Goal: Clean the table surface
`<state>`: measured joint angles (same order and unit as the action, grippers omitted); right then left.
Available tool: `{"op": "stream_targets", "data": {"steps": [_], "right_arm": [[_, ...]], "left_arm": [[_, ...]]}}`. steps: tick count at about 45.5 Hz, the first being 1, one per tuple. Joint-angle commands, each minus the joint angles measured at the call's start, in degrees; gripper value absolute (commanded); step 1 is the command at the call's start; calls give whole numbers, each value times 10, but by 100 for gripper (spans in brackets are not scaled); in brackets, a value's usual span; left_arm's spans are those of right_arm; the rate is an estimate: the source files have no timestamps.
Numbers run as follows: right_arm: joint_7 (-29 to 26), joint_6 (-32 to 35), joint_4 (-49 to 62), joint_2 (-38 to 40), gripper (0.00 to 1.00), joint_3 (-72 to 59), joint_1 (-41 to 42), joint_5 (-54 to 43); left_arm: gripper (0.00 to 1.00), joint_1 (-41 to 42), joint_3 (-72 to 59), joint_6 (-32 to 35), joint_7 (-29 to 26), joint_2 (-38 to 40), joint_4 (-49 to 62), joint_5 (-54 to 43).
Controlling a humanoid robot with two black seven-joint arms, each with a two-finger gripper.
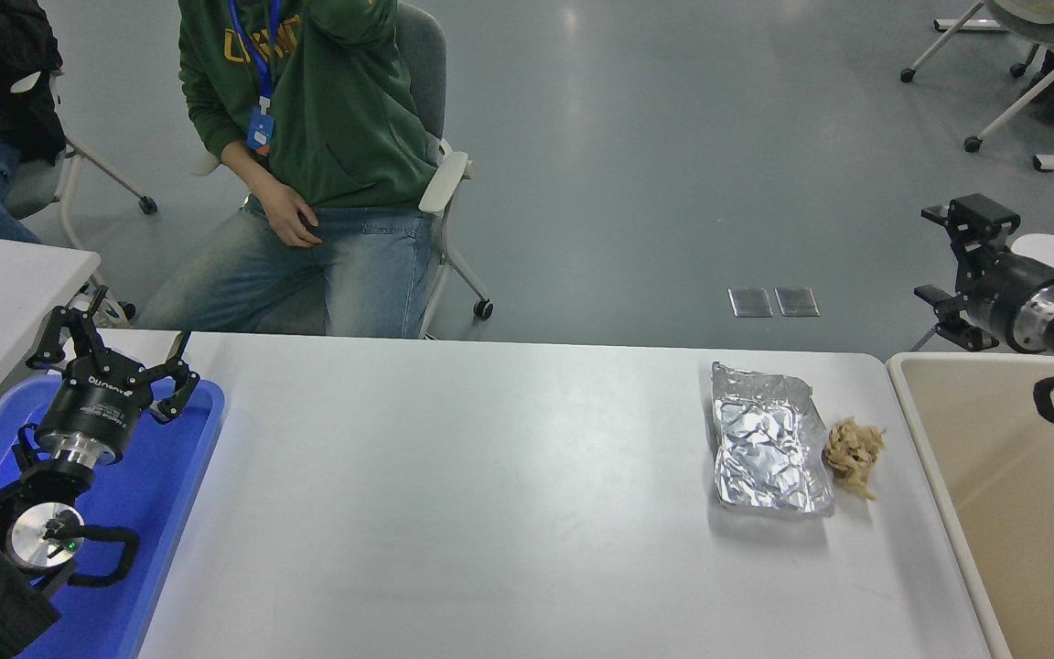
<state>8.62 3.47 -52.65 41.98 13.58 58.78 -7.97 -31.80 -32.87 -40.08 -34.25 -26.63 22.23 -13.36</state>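
This looks like an office-style robotics lab. A smooth grey floor [637, 137] with two metal floor-socket plates [773, 301] spreads behind a plain white rectangular tabletop [490, 494]. White-framed wheeled office chairs [1012, 55] stand about, and a seated person in a green hoodie [326, 110] wears a blue lanyard badge [260, 133].

A glossy grey floor [655, 156] reflects overhead light. A grey wheeled chair [440, 174] stands beyond the table. Two metal floor plates [773, 301] sit nearby.
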Motion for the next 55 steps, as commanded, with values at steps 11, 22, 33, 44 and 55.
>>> {"op": "stream_targets", "data": {"steps": [11,22,33,44,55], "right_arm": [[13,0,-91,13,100,44,16,1],[13,0,-91,22,100,43,13,0],[16,-8,-91,18,100,32,4,-18],[59,-65,-86,-35,100,32,-41,-98],[115,-128,-29,-131,100,33,-85,-115]], "left_arm": [[100,1,0,0,0,0,0,0],[100,1,0,0,0,0,0,0],[100,1,0,0,0,0,0,0],[100,1,0,0,0,0,0,0],[100,1,0,0,0,0,0,0]]}}
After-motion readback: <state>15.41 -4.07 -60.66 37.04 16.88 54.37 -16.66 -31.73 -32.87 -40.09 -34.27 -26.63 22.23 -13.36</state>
